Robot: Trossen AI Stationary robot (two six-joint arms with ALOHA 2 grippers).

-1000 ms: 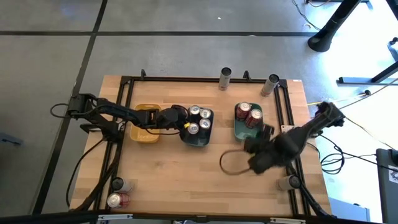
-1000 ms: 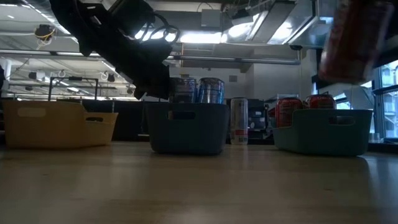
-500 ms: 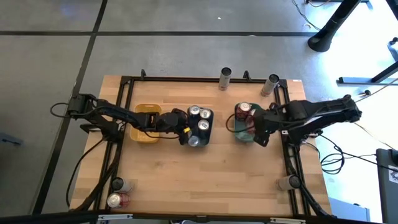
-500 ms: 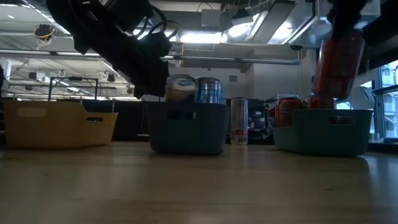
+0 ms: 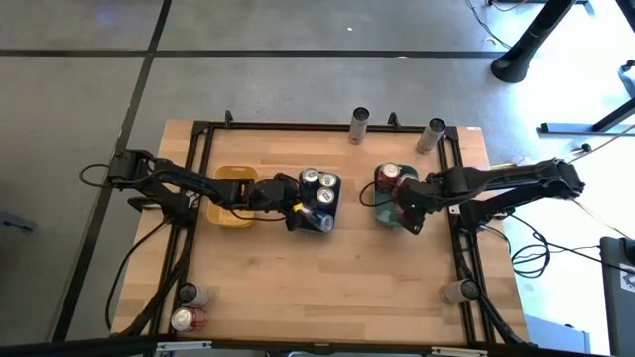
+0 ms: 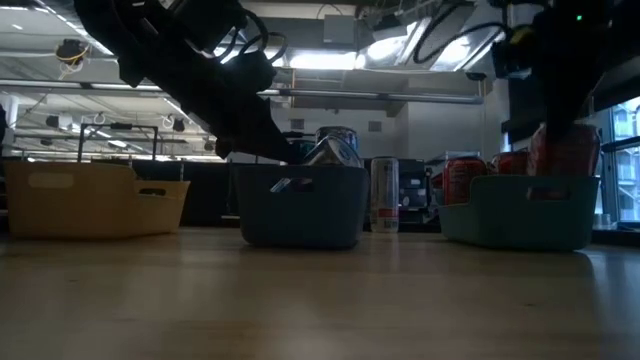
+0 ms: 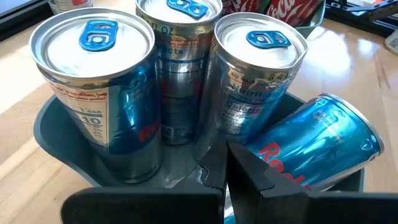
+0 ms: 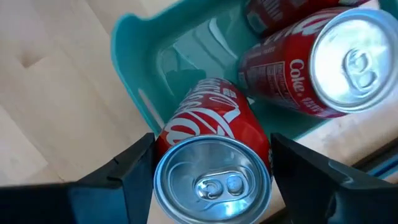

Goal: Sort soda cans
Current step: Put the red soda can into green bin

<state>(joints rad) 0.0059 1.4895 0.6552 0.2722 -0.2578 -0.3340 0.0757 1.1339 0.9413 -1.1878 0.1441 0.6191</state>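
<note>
Red can [image 8: 211,149] between right gripper's fingers is showing white "Coca-Cola" script, partly cut off. Upright red can [image 8: 314,65] beside it in teal tray [image 8: 134,74] is reading "Coke", w/ small white print next to it, too fine to read. In left wrist view, tipped blue-silver can [image 7: 314,149] is showing red letters "Red". Upright can [image 7: 99,93] is carrying "10" on its side; rear can [image 7: 177,62] is showing "OZ" near rim. Red cans [image 7: 273,7] behind are showing part of "Coca-Cola" script.
</note>
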